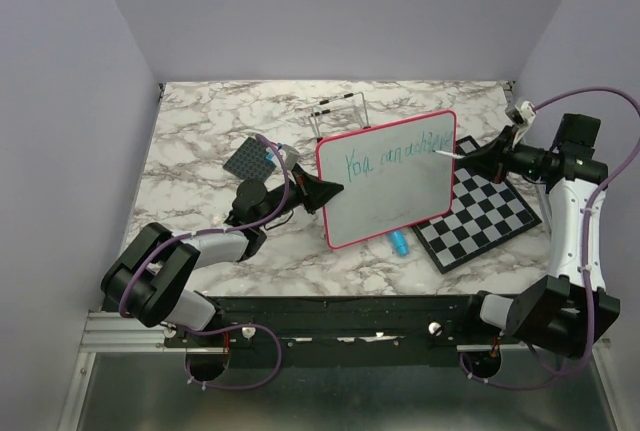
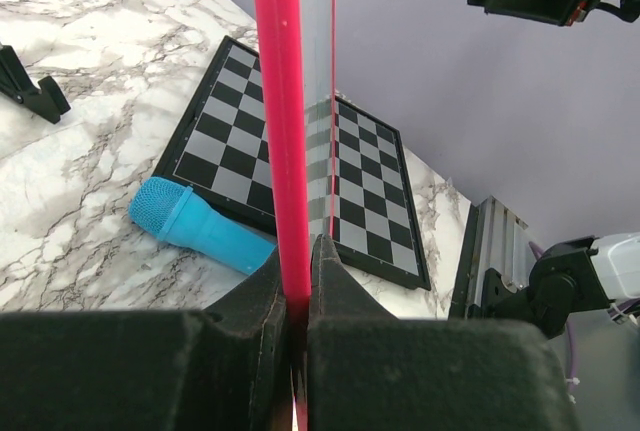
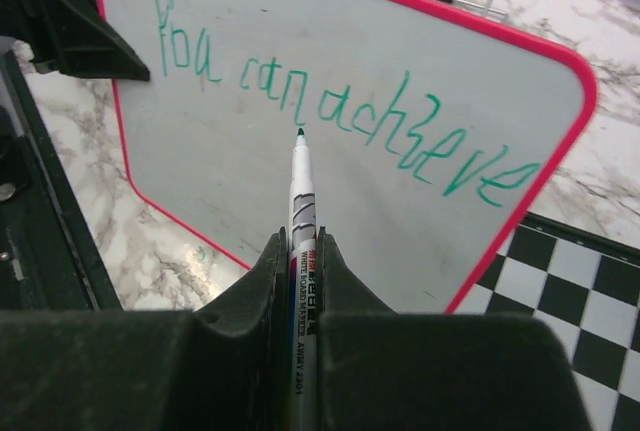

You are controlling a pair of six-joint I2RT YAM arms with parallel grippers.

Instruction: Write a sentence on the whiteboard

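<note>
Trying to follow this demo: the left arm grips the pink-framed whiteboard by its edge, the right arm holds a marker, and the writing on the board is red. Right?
Not quite. The writing is green-teal, not red; the right wrist view shows it plainly. The rest holds: the left tool grips the whiteboard by its edge, and the right tool holds the marker.
</note>
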